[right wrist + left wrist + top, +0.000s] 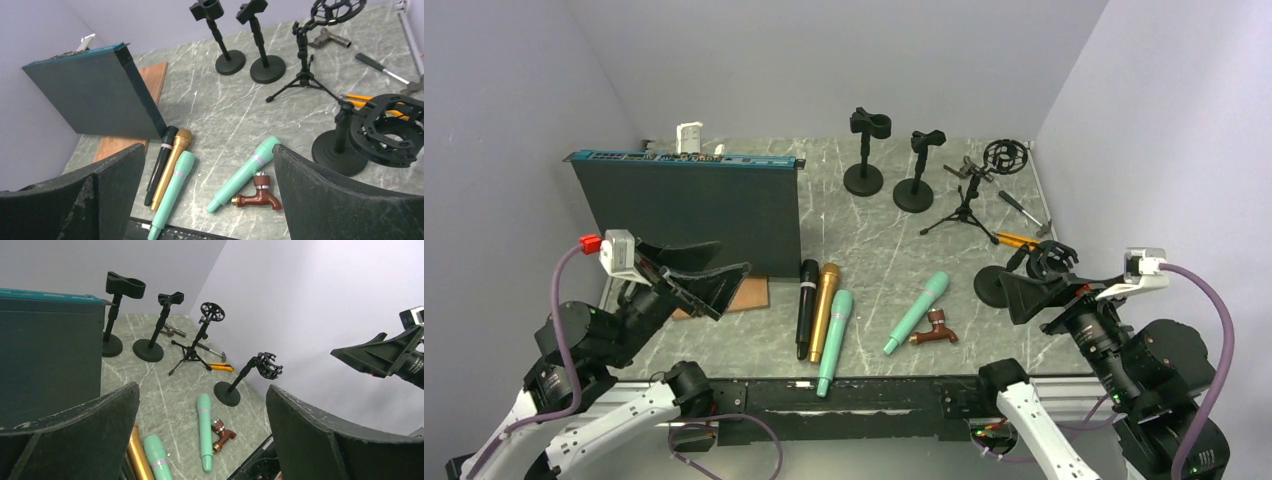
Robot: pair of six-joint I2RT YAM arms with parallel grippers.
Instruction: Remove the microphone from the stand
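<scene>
Several microphones lie flat on the marble table: a black one (807, 305), a gold one (824, 308), a green one (835, 340) by the front edge, and a second green one (917, 312) further right (245, 172). Two clip stands (865, 150) (917, 170), a tripod shock mount (969, 195) and a round-base shock-mount stand (999, 285) (380, 130) all have empty holders. My left gripper (729, 258) (202, 390) hovers open at front left. My right gripper (1024, 290) (207, 150) hovers open at front right, beside the shock-mount stand. Neither holds anything.
A dark teal box (689, 210) stands upright at left on a wooden board (746, 295). A brown tap fitting (936, 330) lies beside the right green microphone. A hammer (1024, 210), an orange-handled tool (1016, 240) and other tools lie at back right. Walls close in at the back, left and right.
</scene>
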